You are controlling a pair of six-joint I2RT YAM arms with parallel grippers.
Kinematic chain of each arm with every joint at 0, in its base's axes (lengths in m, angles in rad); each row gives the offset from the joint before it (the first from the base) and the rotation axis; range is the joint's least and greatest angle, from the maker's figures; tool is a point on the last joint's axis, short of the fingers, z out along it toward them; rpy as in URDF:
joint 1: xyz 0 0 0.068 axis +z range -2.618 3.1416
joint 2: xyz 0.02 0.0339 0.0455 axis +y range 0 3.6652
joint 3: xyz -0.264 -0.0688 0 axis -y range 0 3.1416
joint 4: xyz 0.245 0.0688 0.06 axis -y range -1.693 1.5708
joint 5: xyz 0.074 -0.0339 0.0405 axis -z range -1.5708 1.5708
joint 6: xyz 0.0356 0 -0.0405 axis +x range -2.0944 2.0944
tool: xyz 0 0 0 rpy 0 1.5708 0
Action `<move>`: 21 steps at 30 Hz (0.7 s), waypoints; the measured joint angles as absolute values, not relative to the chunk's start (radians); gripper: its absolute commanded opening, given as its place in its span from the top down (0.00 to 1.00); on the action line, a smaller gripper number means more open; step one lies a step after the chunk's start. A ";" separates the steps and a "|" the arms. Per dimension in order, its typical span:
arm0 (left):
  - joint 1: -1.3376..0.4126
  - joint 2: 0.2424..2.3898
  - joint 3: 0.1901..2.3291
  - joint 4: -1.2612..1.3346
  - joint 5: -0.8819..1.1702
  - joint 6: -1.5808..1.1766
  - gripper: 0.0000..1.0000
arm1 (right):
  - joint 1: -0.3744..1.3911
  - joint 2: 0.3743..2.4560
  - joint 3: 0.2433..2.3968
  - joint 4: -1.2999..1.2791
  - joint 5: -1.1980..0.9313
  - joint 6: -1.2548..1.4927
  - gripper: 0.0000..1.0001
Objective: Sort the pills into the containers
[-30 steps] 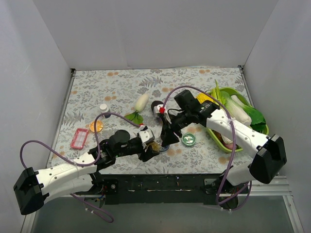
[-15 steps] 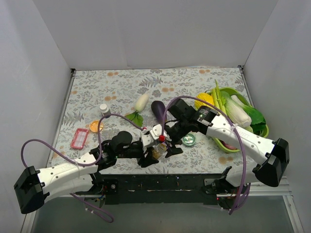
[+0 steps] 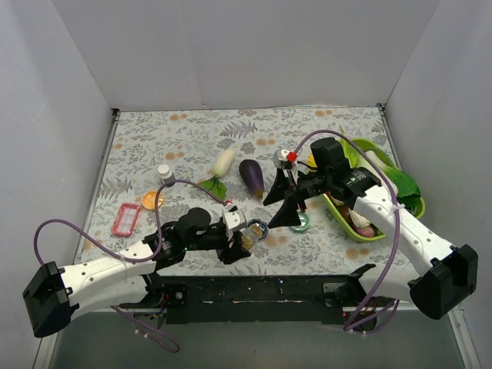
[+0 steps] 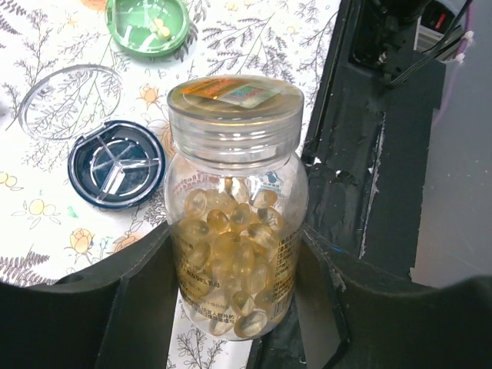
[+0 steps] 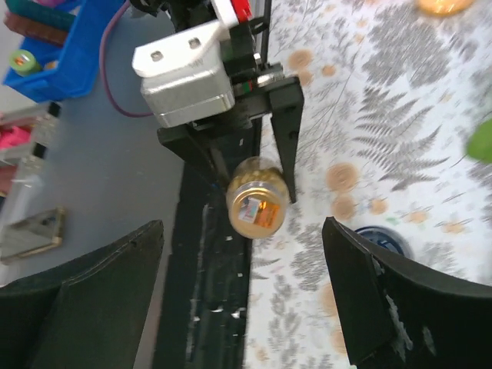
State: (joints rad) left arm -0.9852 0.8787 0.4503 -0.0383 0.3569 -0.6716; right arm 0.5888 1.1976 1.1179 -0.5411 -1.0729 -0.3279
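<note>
Firmly on the bottle with the left, right jaws empty

My left gripper (image 4: 234, 311) is closed partway on the amber bottle (image 4: 234, 246). One finger presses each side of its body. The bottle stands upright between them with its yellowish cap (image 4: 234, 104) on. It is packed with golden capsules (image 4: 231, 265).

Just past my left fingertips and off to their left, the dark blue tin (image 4: 115, 163) lies on the flowered table (image 4: 254, 46), its three-part divider showing. Further out lies a clear round lid (image 4: 68, 100). Beyond that is the green tin (image 4: 147, 23), with a couple of pale pills (image 4: 160, 27) showing inside.

My right gripper (image 5: 246, 307) hangs higher up with its fingers spread wide and nothing between them. The bottle in the left gripper's clasp sits below it, well apart from both right fingers.
</note>
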 measured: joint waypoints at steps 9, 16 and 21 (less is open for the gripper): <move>-0.985 0.936 0.474 -0.043 0.310 -0.682 1.00 | 0.600 1.227 0.937 -0.345 -1.045 0.017 0.13; -0.985 0.986 0.506 -0.032 0.294 -0.682 1.00 | 0.644 1.258 0.932 -0.303 -0.973 0.093 0.19; -0.985 0.992 0.506 -0.030 0.288 -0.681 1.00 | 0.665 1.291 0.932 -0.305 -0.936 0.099 0.25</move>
State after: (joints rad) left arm -0.9852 0.9920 0.5064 -0.0296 0.2882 -0.6811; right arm 0.6651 1.2915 0.9321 -0.3046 -0.9360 0.0986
